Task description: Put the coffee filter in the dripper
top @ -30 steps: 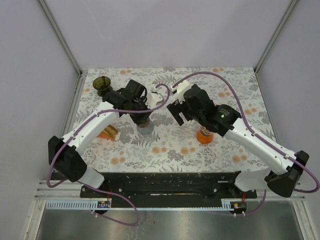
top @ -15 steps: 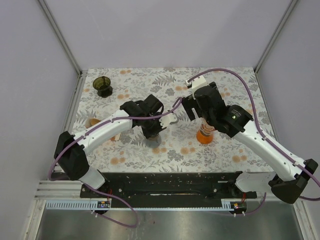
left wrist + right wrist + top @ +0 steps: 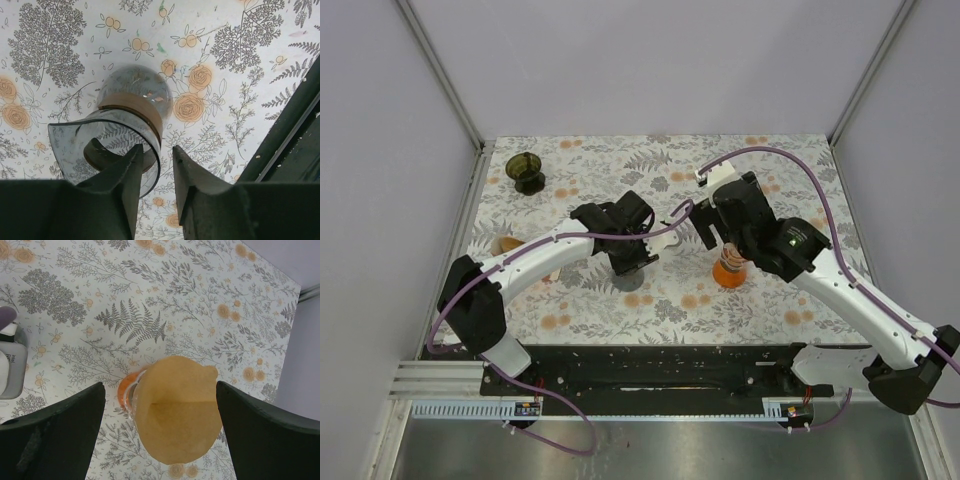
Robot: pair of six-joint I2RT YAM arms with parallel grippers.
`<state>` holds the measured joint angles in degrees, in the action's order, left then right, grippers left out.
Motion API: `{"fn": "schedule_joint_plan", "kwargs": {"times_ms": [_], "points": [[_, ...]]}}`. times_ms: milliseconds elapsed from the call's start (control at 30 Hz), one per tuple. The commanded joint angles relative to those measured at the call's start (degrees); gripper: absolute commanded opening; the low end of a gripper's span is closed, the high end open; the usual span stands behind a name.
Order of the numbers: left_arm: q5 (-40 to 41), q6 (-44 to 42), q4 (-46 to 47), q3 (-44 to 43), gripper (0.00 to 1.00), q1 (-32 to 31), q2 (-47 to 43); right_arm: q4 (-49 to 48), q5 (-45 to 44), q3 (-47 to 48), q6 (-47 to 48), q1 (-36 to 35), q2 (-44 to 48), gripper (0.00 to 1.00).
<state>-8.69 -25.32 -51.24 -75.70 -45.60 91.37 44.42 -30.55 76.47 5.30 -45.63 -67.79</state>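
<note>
Left pincer (image 3: 157, 150): mine, parted only a little. The rim of a glass carafe (image 3: 135, 95) shows in the gap between the fingers. I cannot tell whether either finger touches the glass.
Right pincer (image 3: 160, 387): mine, spread as wide as it goes and holding nothing. It hangs above the coffee filter (image 3: 175, 415) with one finger on each side, both clear of the paper.
Coffee filter: brown paper cone seated in the dripper (image 3: 125, 390), mouth facing my right wrist camera.
Dripper: orange base, standing on the tabletop (image 3: 790, 190) at about 4 o'clock from its centre in the top view.
Carafe: clear glass with a brown band at the neck, at 9 o'clock from the dripper, apart from it.
Dark cup (image 3: 525, 170): far corner, 10 o'clock, well apart from both arms.
Tabletop: floral print, grey ferns and orange blooms.
</note>
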Motion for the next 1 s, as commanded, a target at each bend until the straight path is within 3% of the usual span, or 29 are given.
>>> {"fn": "schedule_joint_plan", "kwargs": {"times_ms": [0,133,300,500,767,967], "points": [[1.22,-2.19,1.06,-0.76,0.45,-0.98,0.47,-2.85,-1.88,-0.44,0.85,0.19,1.87,0.99],[0.6,-2.1,0.09,-3.57,0.65,-0.89,-1.1,-2.68,-2.5,-0.53,1.47,0.19,2.66,0.99],[-2.2,0.18,-0.78,-8.92,0.73,1.04,-3.92,-2.5,-2.33,-0.53,1.64,0.1,3.45,0.99],[-8.89,6.59,-2.81,-17.88,0.78,13.06,-5.77,-2.15,-0.66,-0.79,2.34,0.19,4.07,1.0],[4.36,9.59,-3.78,-28.17,0.83,31.87,3.36,-2.32,1.19,-1.58,3.05,0.19,3.02,0.99],[20.79,6.26,-4.3,-37.75,0.85,37.16,16.71,-2.41,1.98,-2.55,3.4,0.19,2.93,0.99]]}}
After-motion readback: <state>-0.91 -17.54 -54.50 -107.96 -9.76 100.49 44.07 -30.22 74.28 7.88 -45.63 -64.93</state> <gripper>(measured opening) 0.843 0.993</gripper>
